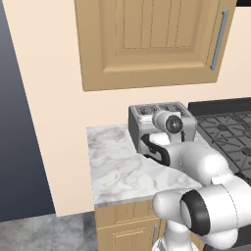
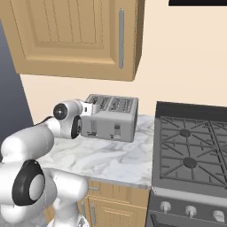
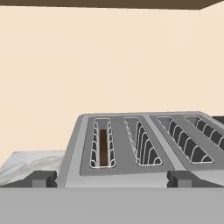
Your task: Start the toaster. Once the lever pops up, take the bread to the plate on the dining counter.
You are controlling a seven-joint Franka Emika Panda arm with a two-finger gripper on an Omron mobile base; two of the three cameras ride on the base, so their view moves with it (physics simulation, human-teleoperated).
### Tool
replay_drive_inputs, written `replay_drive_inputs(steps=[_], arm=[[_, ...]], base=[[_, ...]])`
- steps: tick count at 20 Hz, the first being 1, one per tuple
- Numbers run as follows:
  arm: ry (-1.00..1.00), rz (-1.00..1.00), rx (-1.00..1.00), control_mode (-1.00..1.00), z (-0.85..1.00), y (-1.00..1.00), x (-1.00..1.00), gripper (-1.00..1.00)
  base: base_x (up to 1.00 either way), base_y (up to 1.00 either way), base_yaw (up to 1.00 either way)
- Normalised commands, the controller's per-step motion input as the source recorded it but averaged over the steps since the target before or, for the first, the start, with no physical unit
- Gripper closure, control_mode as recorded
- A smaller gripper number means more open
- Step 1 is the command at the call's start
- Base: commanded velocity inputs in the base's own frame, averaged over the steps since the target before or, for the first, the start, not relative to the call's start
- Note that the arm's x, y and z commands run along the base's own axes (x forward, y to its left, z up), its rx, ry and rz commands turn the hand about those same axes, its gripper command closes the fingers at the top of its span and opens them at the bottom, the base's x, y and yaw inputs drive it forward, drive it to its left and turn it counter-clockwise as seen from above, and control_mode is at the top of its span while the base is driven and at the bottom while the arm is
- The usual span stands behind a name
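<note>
Gripper of mine spread wide and holding nothing, fingertips just short of the toaster, bread sunk in the slot ahead-left, marble worktop beneath, stove off right, cabinet overhead, wall beyond.

No readable text, labels, brand marks, nos. or signs are found anywhere. Small dark controls are seen on the toaster front, but nothing legible is carried on them; stove knobs are likewise unmarked as far as can be told.
</note>
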Motion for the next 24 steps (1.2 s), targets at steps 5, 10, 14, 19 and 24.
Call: replay_drive_inputs(steps=[5,10,14,19,24], arm=[[0.01,0.0,0.0,-1.0,0.0,0.0,0.12,-1.0],[0.02,0.0,0.0,-1.0,0.0,0.0,0.07,-1.0],[0.02,0.01,0.0,-1.0,0.0,0.01,0.0,-1.0],[0.0,0.03,0.0,-1.0,0.0,0.03,0.04,-1.0],[0.0,0.05,0.0,-1.0,0.0,0.06,0.07,-1.0]], base=[[0.0,0.0,0.0],[0.0,0.0,0.0],[0.0,0.0,0.0],[0.0,0.0,0.0],[0.0,0.0,0.0]])
